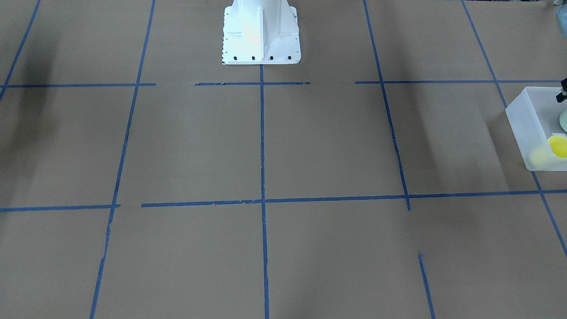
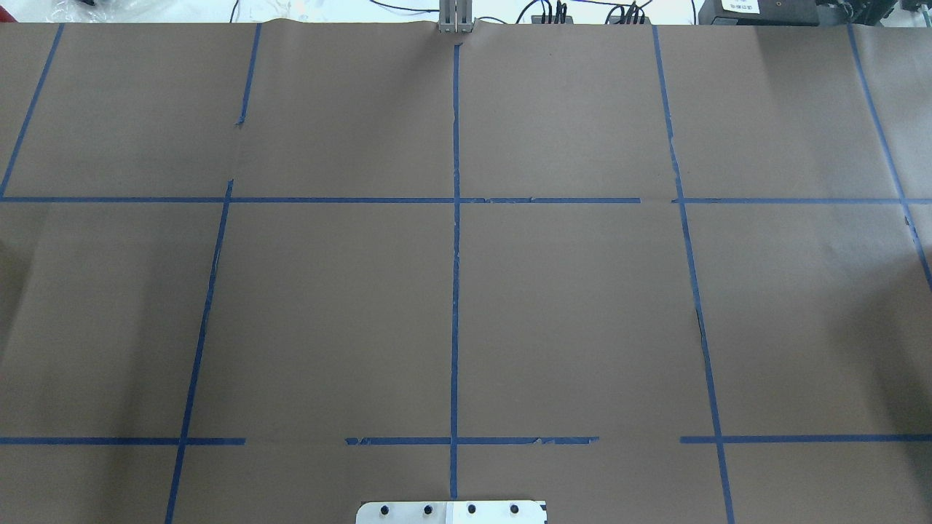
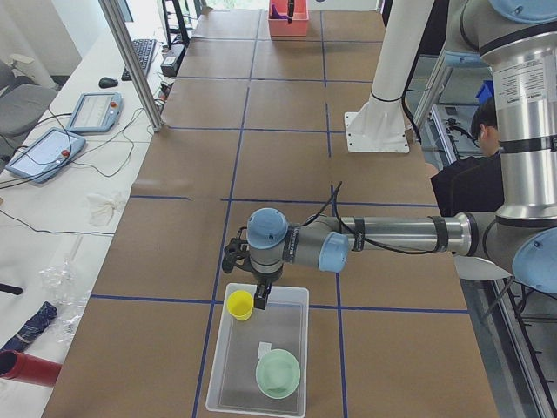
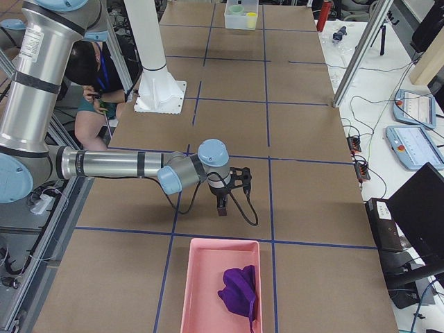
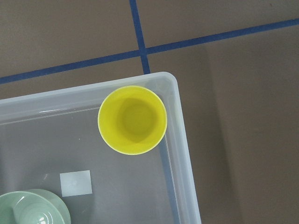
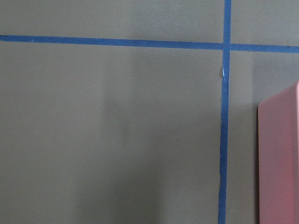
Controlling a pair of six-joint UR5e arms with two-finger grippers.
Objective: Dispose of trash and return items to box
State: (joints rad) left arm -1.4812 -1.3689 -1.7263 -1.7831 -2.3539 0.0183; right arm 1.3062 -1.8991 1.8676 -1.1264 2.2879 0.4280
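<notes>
A translucent white box [image 3: 301,347] sits at the robot's left end of a brown paper-covered table [image 2: 328,306] marked with blue tape lines [image 2: 455,291]. Inside the box, a yellow cup [image 5: 132,120] stands upright, mouth up, tucked into one corner close against the walls. A mint-green bowl [image 3: 278,373] rests at the opposite end of the box, well apart from the cup, with a small white label [image 5: 75,183] on the box floor between them.

The left gripper [image 3: 262,300] points down over the cup's end of the box, its tip just beside the cup on the side nearer the box's middle. Its jaws are wide open, and they do not grip the cup. The left wrist camera looks straight down into the cup.

The right gripper [image 4: 220,208] hangs above bare table, near a pink bin [image 4: 207,291] that holds a crumpled purple cloth [image 4: 239,290]. Its jaw state cannot be told.
</notes>
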